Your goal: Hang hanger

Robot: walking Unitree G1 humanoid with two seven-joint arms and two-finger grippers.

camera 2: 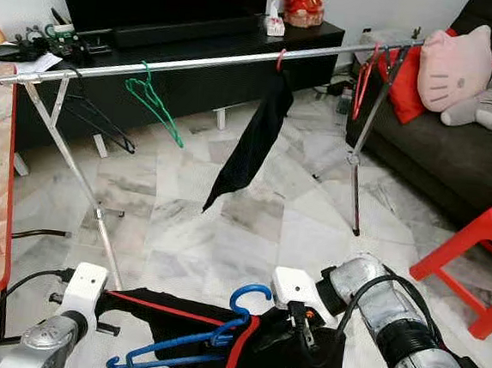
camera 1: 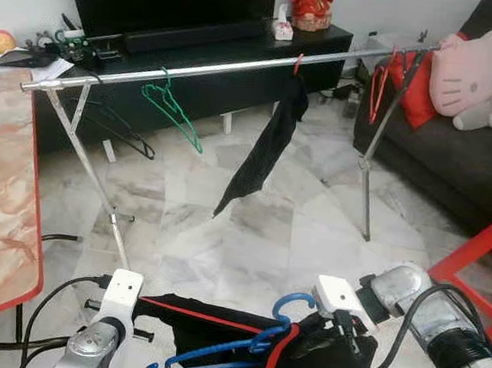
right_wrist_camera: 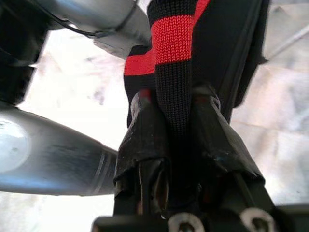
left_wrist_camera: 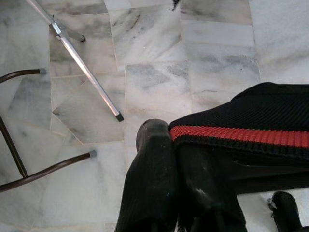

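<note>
1. My left gripper point(left_wrist_camera: 176, 159) was pinched on the edge of the black garment point(camera 1: 241, 339) at its red stripe; my right gripper point(right_wrist_camera: 181, 145) was clamped on the same knit, low in front of me.
2. The blue hanger point(camera 1: 223, 350) lay half threaded in the garment between both grippers, hook up. It looked only half loaded and not yet hung.
3. What was left: get the hanger's left arm into the garment, then lift it to the rail point(camera 1: 230, 66), well ahead. A free span sat between the green hanger point(camera 1: 173, 109) and the hung black cloth point(camera 1: 261, 155).
</note>
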